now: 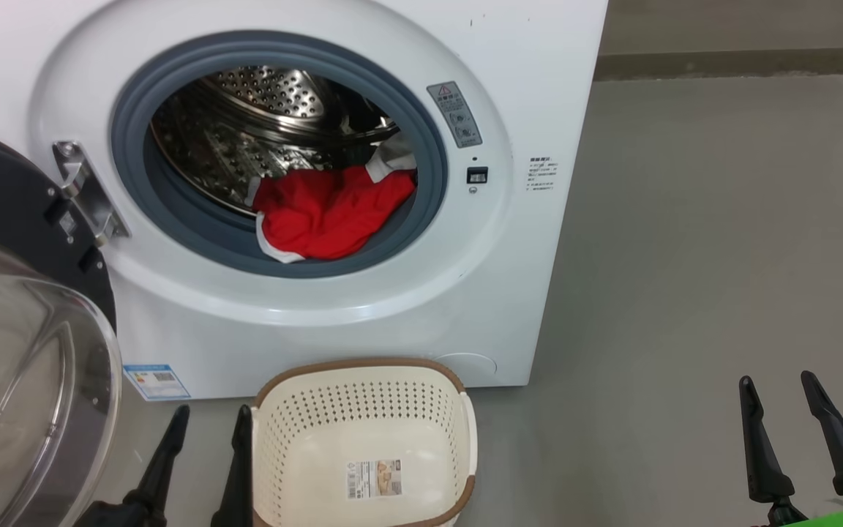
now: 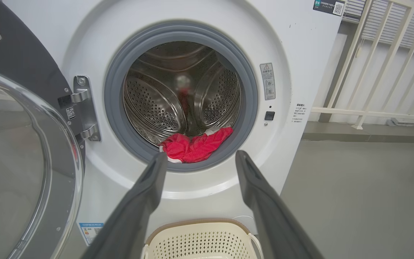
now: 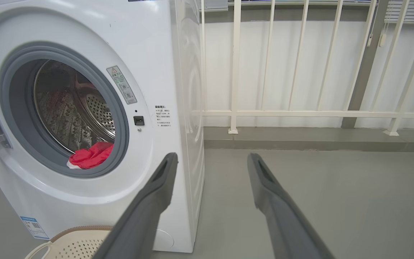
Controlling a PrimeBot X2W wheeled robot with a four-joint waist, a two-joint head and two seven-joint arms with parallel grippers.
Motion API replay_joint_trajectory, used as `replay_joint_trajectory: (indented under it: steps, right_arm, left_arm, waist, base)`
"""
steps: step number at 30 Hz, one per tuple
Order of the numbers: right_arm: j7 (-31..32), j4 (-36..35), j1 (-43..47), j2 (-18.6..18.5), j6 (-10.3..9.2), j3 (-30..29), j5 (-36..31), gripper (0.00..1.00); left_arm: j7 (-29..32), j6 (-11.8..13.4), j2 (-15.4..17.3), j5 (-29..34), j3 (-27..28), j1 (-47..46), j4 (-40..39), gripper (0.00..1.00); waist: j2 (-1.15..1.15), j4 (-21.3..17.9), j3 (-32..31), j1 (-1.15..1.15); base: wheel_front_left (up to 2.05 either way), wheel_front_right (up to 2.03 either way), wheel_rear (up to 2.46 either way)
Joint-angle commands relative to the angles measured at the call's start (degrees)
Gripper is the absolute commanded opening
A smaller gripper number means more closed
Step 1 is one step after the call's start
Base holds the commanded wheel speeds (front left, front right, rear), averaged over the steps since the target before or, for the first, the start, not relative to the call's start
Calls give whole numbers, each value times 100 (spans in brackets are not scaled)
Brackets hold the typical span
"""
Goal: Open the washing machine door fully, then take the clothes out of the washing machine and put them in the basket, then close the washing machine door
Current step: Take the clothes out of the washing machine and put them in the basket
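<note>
Far left: large round glossy black washing machine door [image 1: 4,197] with its bulging clear glass bowl is swung wide on its hinge, clear of the opening. Step one looks done, or very nearly.

Left gripper [image 1: 213,410] sits low, between the door and the basket, its long dark fingers spread apart and holding nothing. In the left wrist view they point at the lower edge of the opening, well short of it.

Centre: big white boxy front-loading washing machine [image 1: 363,322], grey rubber gasket [image 1: 129,146] and perforated steel drum [image 1: 268,95] exposed. Bright red soft clothes [image 1: 326,208] with white trim lie in a heap at the drum's lower front, toward its right, spilling onto the gasket lip. Not yet touched.

Below that, on the floor just in front of the machine: small cream-white perforated plastic basket [image 1: 363,364] with brown woven-look rim. No garments in it, just a paper label [image 1: 374,479] on its bottom.

Far right: right gripper [image 1: 776,379], fingers spread too, nothing between them, over bare grey floor, well apart from the machine.

Judgement: roughly a third done. Unloading and closing the door both remain.
</note>
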Motion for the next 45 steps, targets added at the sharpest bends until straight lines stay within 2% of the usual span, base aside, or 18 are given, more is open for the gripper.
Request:
replay_joint_trajectory:
  steps: [1,6,22,45]
  right_arm:
    - [-48,-163,-202,-99,2,153,55,100]
    - [-58,-185,-304,-99,2,192,50,100]
    - [-122,-163,-823,-99,2,266,103,100]
    - [-187,-23,-1312,-99,2,519,94,100]
  left_arm:
    - [-77,79,52,51,196,-158,-194,100]
    - [-106,190,-19,21,224,-327,-243,100]
    - [-69,239,-29,33,171,-1353,-29,100]
    - [-161,86,221,286,12,-4030,1811,100]
  waist:
    - [0,31,72,0]
    - [0,93,380,0]
    - [0,76,1391,0]
    - [0,-183,2236,0]
  base:
    - [0,0,0]
    - [0,0,0]
    - [0,0,0]
    - [0,0,0]
